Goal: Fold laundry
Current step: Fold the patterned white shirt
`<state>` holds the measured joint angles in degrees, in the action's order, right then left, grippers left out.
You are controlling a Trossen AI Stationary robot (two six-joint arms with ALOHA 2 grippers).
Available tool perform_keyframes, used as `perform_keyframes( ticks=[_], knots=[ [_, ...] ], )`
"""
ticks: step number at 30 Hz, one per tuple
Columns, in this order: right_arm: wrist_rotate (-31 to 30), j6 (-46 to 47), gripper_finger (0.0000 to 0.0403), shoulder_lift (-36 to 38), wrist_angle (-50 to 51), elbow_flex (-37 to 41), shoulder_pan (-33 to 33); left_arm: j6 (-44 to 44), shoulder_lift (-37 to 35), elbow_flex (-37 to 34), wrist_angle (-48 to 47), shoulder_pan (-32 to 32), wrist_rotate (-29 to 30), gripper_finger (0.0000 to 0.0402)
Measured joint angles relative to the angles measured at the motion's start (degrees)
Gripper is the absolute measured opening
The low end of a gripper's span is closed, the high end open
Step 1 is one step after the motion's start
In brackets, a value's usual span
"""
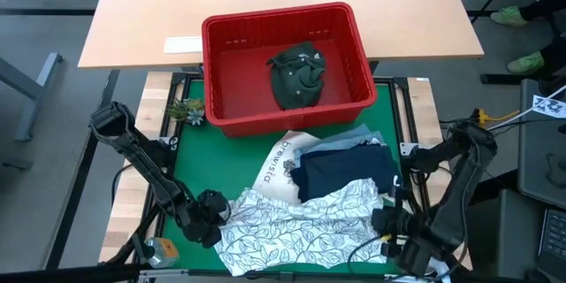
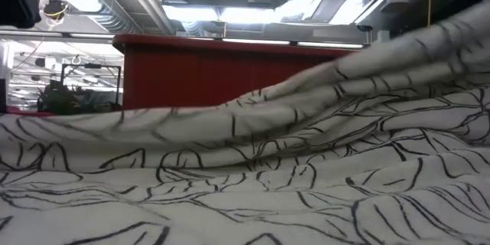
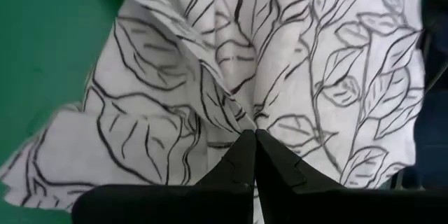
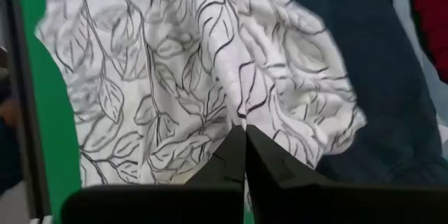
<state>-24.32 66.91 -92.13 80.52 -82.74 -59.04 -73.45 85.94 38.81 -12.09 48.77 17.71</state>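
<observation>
One white leaf-print garment (image 1: 296,221) lies rumpled (dark outlines) on green mat (image 1: 199,164).

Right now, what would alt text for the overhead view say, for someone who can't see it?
A white leaf-print garment lies crumpled on a green mat, with the left gripper and right gripper shut at its two sides. Behind it lie navy and denim clothes and a red basket holding an olive garment.
</observation>
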Motion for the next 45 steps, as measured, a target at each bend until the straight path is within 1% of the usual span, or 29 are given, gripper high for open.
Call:
perform_keyframes(
  ticks=[5,9,11,14,17,20,23,25,28,32,34,37,39,45],
  knots=[
    [2.60,-0.15,0.0008,-3.84,0.30,0.02,-0.24,0.01,0.01,0.00,0.17,-1.19,-0.60,0.0000],
    [5.24,-2.77,0.0016,-5.03,0.33,0.02,0.54,0.20,0.01,0.00,0.23,-2.06,-1.72,0.0000],
    [5.95,-2.88,0.0017,-5.22,0.50,0.02,0.72,0.24,0.01,0.00,0.27,-2.39,-2.20,0.0007],
    [5.92,-2.88,0.0018,-5.23,0.53,0.02,1.05,0.18,0.01,0.00,0.26,-2.77,-1.87,0.0035],
    [5.95,-2.88,0.0018,-5.21,0.56,0.02,1.06,1.03,0.01,0.00,0.34,-3.35,-1.66,0.0075],
    [5.95,-2.88,0.0018,-5.21,0.53,0.02,1.04,4.20,0.01,0.00,1.39,-4.09,-1.56,0.0111],
    [5.95,-2.90,0.0018,-5.21,0.56,0.02,1.05,7.84,0.01,0.00,2.96,-4.89,-1.22,0.0134],
    [5.95,-2.90,0.0018,-5.21,0.55,0.02,1.04,8.49,0.01,0.00,3.60,-5.54,-0.09,0.0142],
    [5.95,-2.90,0.0019,-5.21,0.57,0.02,1.04,8.83,-0.36,0.00,3.89,-6.77,1.27,0.0144],
    [5.95,-2.90,0.0019,-5.21,0.45,0.02,1.04,9.60,-1.23,0.00,4.05,-8.34,0.52,0.0135],
    [5.95,-2.90,0.0019,-5.21,0.34,0.02,1.04,9.62,-1.71,0.00,4.04,-8.83,-1.98,0.0130],
    [5.95,-2.90,0.0019,-5.21,0.26,0.02,1.04,9.37,-2.02,0.00,3.56,-9.03,-7.68,0.0125],
    [6.02,-2.88,0.0019,-5.21,0.00,0.02,1.04,8.66,-2.06,0.00,3.63,-8.96,-8.82,0.0122],
    [13.43,-2.79,0.0020,-5.19,-6.37,0.02,1.04,8.15,-2.09,0.00,3.62,-8.92,-6.80,0.0120]
  ],
)
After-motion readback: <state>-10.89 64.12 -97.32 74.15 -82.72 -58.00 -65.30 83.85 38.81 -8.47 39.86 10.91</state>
